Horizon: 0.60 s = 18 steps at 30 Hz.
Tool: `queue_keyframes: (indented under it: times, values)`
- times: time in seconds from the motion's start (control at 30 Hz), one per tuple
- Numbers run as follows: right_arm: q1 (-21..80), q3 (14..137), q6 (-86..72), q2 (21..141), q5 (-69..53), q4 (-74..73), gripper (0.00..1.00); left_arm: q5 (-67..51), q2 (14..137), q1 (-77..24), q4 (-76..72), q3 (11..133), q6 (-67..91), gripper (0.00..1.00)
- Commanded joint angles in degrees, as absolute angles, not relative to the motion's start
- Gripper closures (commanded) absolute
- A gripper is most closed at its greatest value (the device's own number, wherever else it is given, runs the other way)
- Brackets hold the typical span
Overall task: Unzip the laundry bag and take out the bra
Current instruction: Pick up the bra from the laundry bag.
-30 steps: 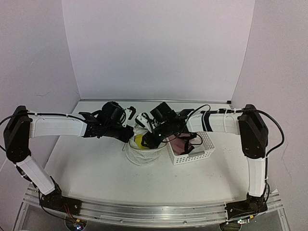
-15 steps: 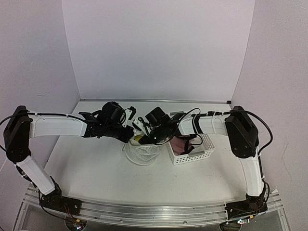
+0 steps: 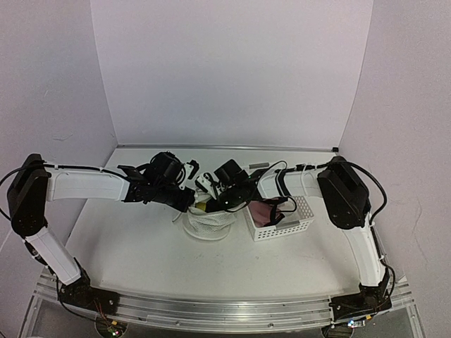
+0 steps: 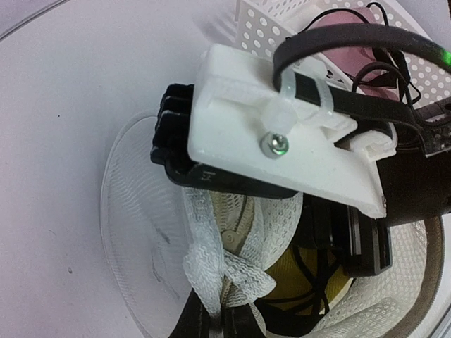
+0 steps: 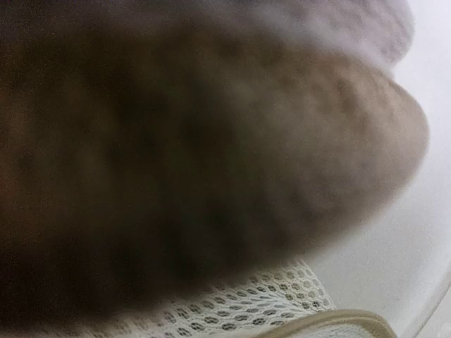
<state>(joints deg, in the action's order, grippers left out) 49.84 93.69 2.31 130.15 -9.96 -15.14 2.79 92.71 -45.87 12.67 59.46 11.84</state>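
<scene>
The laundry bag stands open-topped at mid-table, white mesh with a wire rim. My left gripper is at its left rim; in the left wrist view the gripper is shut on the bag's woven zipper edge. The bra lies inside, yellow with black straps, and shows as a yellow patch from above. My right gripper reaches down into the bag's mouth over the bra; its black fingers are partly hidden. The right wrist view is a dark blur over mesh.
A white lattice basket holding pinkish cloth and black cords stands directly right of the bag and shows in the left wrist view. Both forearms reach in low from either side towards the table's middle. White walls close in the back and sides.
My right gripper has moved left and down into the bag's mouth, and its elbow has swung inward. The left gripper has kept its hold on the rim, and the bag sits slightly lower.
</scene>
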Motion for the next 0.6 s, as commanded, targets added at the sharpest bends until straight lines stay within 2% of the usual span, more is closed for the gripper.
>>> queue_keyframes:
  times: [0.0,0.07,0.57]
  values:
    - [49.8,93.2,1.8,131.0,-11.2,-16.1,0.89,3.1,92.4,-46.2,10.2,59.9,11.3,1.0]
    - [49.8,92.1,2.0,129.9,-11.2,-15.9,1.0,3.3,92.4,-46.2,10.3,59.8,11.3,1.0]
    - [49.9,81.3,1.8,115.0,-12.1,-7.6,1.0,9.3,92.6,-46.2,12.1,59.3,13.8,1.0]
